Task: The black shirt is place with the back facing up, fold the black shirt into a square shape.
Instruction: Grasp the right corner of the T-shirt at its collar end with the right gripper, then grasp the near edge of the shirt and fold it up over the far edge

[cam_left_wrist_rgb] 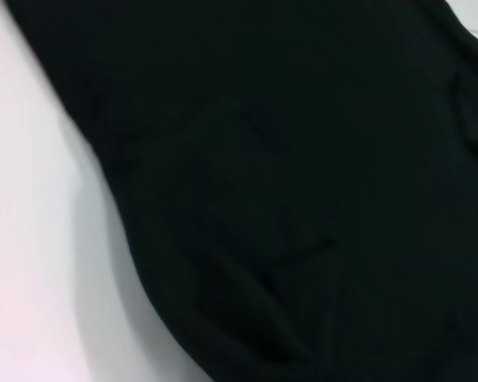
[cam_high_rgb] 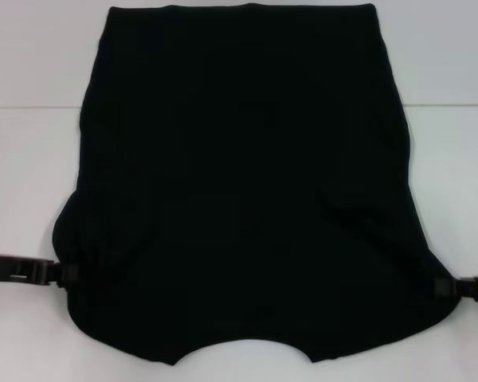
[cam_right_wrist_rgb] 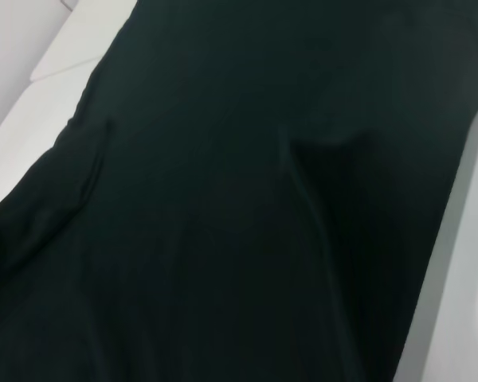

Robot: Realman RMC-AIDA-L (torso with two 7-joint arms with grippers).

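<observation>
Currently left gripper point(cam_high_rgb: 70, 273) and right gripper point(cam_high_rgb: 444, 286) flank black shirt point(cam_high_rgb: 247, 191) low in frame, presumably pinching sleeves for folding; closure unclear.

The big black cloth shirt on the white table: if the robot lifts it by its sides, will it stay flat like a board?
Probably not. The big black cloth shirt shows soft wrinkles near the left gripper and right gripper, so it would likely droop between them. Spread thin on the white table, it looks light, and a push would probably bunch it.
</observation>
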